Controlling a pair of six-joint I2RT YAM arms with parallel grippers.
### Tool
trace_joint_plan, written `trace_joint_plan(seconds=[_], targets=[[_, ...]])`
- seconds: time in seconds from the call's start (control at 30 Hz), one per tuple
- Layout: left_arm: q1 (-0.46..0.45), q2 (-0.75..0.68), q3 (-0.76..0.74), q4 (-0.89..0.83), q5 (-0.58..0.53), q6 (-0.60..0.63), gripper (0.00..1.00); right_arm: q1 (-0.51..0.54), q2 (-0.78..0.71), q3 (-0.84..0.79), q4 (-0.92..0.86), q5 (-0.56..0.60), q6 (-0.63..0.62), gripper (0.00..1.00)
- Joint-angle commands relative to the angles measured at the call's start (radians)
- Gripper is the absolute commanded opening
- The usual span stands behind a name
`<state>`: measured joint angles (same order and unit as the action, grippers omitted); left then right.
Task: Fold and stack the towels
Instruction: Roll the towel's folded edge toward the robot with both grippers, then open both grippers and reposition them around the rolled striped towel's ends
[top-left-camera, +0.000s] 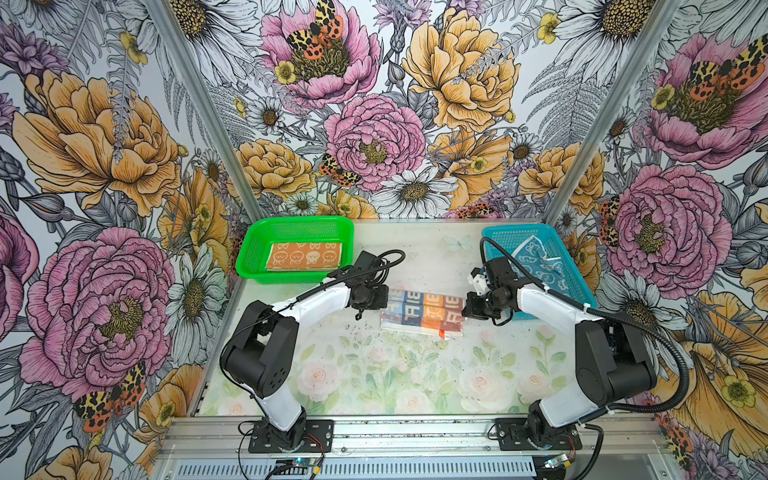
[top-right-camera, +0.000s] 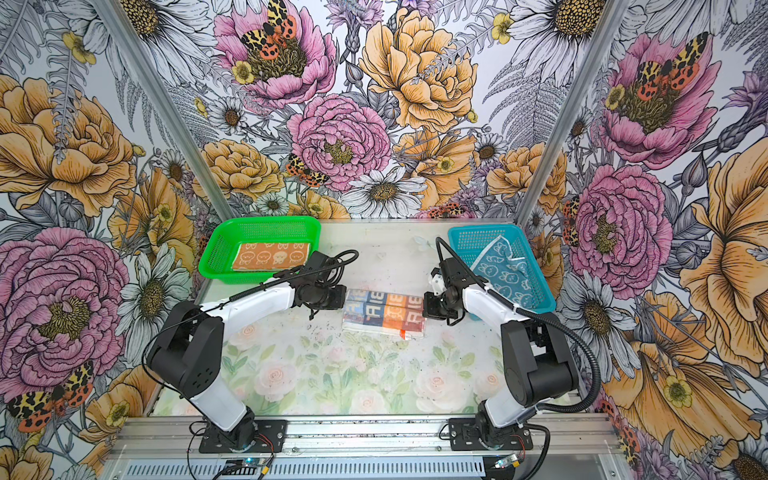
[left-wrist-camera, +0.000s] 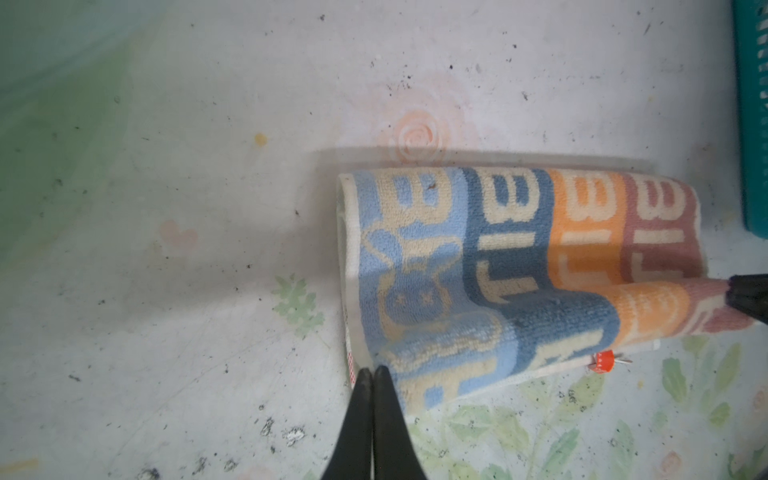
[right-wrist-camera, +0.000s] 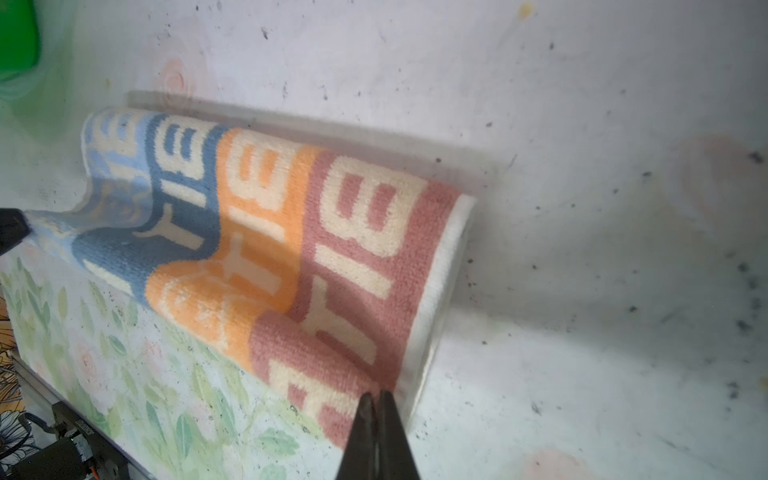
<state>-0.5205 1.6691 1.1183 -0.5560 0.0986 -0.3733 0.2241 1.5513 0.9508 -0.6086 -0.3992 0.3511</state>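
Observation:
A striped towel (top-left-camera: 422, 309) (top-right-camera: 384, 311) in light blue, dark blue, orange and pink with cream letters lies mid-table. It is doubled over, and its near edge is lifted. My left gripper (top-left-camera: 384, 298) (left-wrist-camera: 373, 370) is shut on its light blue corner (left-wrist-camera: 415, 365). My right gripper (top-left-camera: 464, 311) (right-wrist-camera: 376, 395) is shut on its pink corner (right-wrist-camera: 340, 374). A small orange tag (left-wrist-camera: 603, 360) hangs under the raised edge. A folded orange towel (top-left-camera: 305, 255) lies in the green basket. A blue towel (top-left-camera: 536, 262) lies rumpled in the blue basket.
The green basket (top-left-camera: 249, 266) (top-right-camera: 212, 257) stands at the back left, close behind my left arm. The blue basket (top-left-camera: 577, 286) (top-right-camera: 536, 286) stands at the back right beside my right arm. The flower-printed table surface (top-left-camera: 395, 374) stretches in front of the towel.

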Motion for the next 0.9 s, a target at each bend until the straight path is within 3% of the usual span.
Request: trace_joint_plan(seconds=[0.0,0.37,0.5,0.6,0.67,0.73,0.87], targets=[[0.005,-0.034,-0.021,0.014,-0.042,-0.027,0.0,0.003,-0.025,-0.019,0.002,0.017,0.009,0.0],[-0.022,0.016,-0.06,0.044,-0.038,-0.049,0.0,0.023,0.007,-0.101,0.053,0.014,0.031,0.0],[-0.041,0.019,-0.048,0.044,-0.036,-0.055,0.03,0.033,0.009,-0.097,0.054,0.013,0.034,0.11],[-0.05,0.009,-0.03,0.041,-0.031,-0.06,0.18,0.038,-0.022,-0.088,0.052,0.012,0.037,0.29],[-0.053,-0.008,-0.016,0.04,-0.016,-0.068,0.36,0.039,-0.059,-0.083,0.049,0.004,0.047,0.41],[-0.058,-0.034,0.0,0.038,-0.012,-0.074,0.47,0.041,-0.104,-0.078,0.047,-0.01,0.063,0.55],[-0.063,-0.062,0.035,0.049,0.053,-0.14,0.98,0.043,-0.157,-0.062,0.059,-0.055,0.111,0.77]])
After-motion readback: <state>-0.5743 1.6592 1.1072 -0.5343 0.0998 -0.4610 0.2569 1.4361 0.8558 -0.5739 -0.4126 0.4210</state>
